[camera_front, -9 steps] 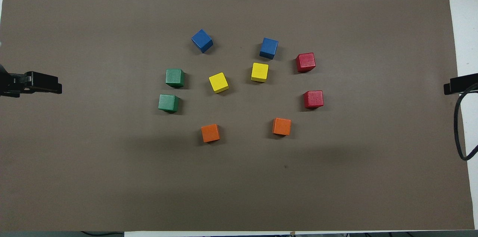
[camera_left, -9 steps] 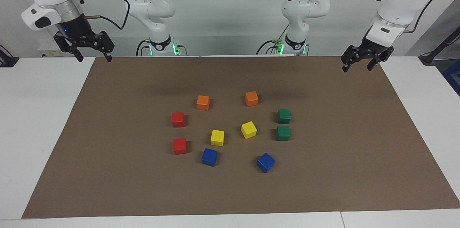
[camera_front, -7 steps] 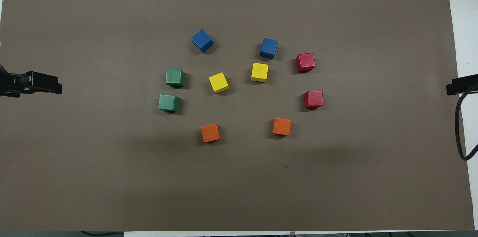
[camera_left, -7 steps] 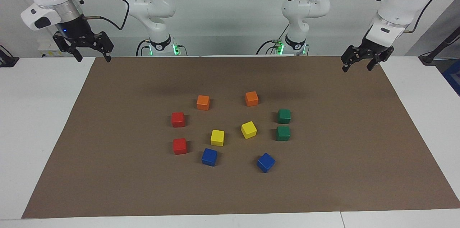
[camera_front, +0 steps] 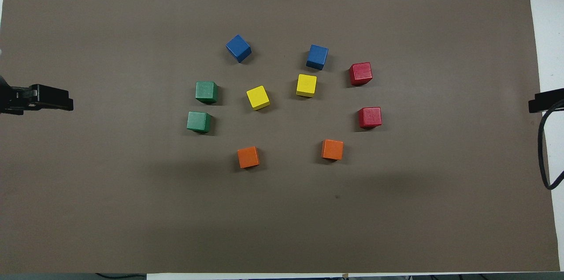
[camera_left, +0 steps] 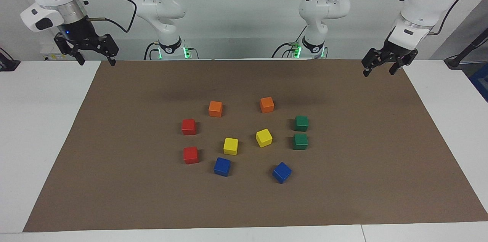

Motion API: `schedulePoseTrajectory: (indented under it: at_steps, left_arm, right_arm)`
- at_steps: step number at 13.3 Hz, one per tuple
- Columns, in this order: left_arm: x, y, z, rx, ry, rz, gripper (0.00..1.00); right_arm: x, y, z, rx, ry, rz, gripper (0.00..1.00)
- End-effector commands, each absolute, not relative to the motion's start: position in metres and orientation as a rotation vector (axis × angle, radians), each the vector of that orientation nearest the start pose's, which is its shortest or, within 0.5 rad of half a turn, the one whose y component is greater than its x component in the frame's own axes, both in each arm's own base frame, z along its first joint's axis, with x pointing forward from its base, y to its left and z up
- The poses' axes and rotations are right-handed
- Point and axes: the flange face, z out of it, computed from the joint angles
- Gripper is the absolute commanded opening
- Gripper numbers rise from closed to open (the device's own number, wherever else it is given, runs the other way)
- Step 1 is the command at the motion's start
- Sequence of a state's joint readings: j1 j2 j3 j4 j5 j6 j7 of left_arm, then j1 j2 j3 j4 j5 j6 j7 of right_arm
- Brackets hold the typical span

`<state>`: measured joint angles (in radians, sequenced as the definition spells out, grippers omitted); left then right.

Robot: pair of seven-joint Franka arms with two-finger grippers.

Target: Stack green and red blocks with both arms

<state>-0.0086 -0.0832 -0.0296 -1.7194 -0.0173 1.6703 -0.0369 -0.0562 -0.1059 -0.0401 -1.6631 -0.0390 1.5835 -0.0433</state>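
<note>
Two green blocks [camera_left: 301, 123] [camera_left: 300, 141] lie side by side on the brown mat toward the left arm's end; overhead they show as green blocks [camera_front: 206, 92] [camera_front: 198, 121]. Two red blocks [camera_left: 188, 127] [camera_left: 190, 155] lie toward the right arm's end, also seen as red blocks [camera_front: 361, 73] [camera_front: 369, 117]. My left gripper [camera_left: 378, 69] hangs open and empty over the mat's edge at its own end. My right gripper [camera_left: 95, 60] hangs open and empty over the mat's edge at its own end. Only the tips of the left gripper [camera_front: 53, 98] and right gripper [camera_front: 544, 100] show overhead.
Two orange cubes [camera_left: 215, 108] [camera_left: 267, 104] lie nearest the robots. Two yellow cubes [camera_left: 230, 146] [camera_left: 264, 137] sit between the red and green pairs. Two blue cubes [camera_left: 222, 166] [camera_left: 281, 172] lie farthest out. White table [camera_left: 34, 127] borders the mat.
My right gripper has drawn very slightly outward toward its end of the table. The left gripper and all the cubes have stayed put.
</note>
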Motion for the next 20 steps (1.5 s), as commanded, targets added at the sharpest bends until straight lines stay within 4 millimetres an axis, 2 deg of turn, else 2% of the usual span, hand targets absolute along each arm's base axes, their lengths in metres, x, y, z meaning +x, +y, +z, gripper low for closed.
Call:
schedulePoseTrajectory:
  at_steps: [1,2,3,5,6,7,8,9,10,14,17,18,20]
  left_arm:
    - [0.526,-0.023,0.623,-3.138,-0.002,-0.08,1.0]
    - [0.524,-0.023,0.623,-3.138,-0.012,-0.082,1.0]
    - [0.523,-0.023,0.622,-3.14,-0.022,-0.084,1.0]
    - [0.516,-0.031,0.61,-3.137,0.012,-0.068,1.0]
    - [0.515,-0.043,0.605,-3.137,0.043,-0.13,1.0]
    - [0.514,-0.056,0.588,-3.137,0.074,-0.18,1.0]
    - [0.513,-0.08,0.571,-3.14,0.139,-0.186,1.0]
    - [0.516,-0.095,0.557,-3.141,0.168,-0.185,1.0]
    - [0.521,-0.104,0.535,-3.15,0.172,-0.182,1.0]
    - [0.543,-0.16,0.459,-3.16,0.238,-0.142,1.0]
    - [0.556,-0.171,0.415,-3.157,0.254,-0.095,1.0]
    - [0.562,-0.173,0.398,-3.158,0.255,-0.09,1.0]
    - [0.566,-0.18,0.38,-3.169,0.255,-0.096,1.0]
  right_arm:
    - [0.518,-0.028,0.618,-3.171,0.159,-0.073,1.0]
    - [0.524,-0.004,0.603,-3.17,0.129,-0.102,1.0]
    - [0.529,0.011,0.588,-3.168,0.119,-0.113,1.0]
    - [0.539,0.037,0.559,-3.16,0.05,-0.181,1.0]
    - [0.541,0.045,0.547,-3.152,0.064,-0.217,1.0]
    - [0.547,0.057,0.532,-3.147,0.091,-0.216,1.0]
    - [0.553,0.067,0.518,-3.147,0.114,-0.197,1.0]
    - [0.56,0.083,0.506,-3.141,0.115,-0.209,1.0]
    - [0.566,0.094,0.492,-3.136,0.125,-0.216,1.0]
    - [0.58,0.117,0.448,-3.129,0.074,-0.236,1.0]
    - [0.585,0.132,0.417,-3.123,0.02,-0.259,1.0]
    - [0.585,0.145,0.409,-3.121,-0.006,-0.254,1.0]
    - [0.585,0.155,0.402,-3.114,-0.016,-0.269,1.0]
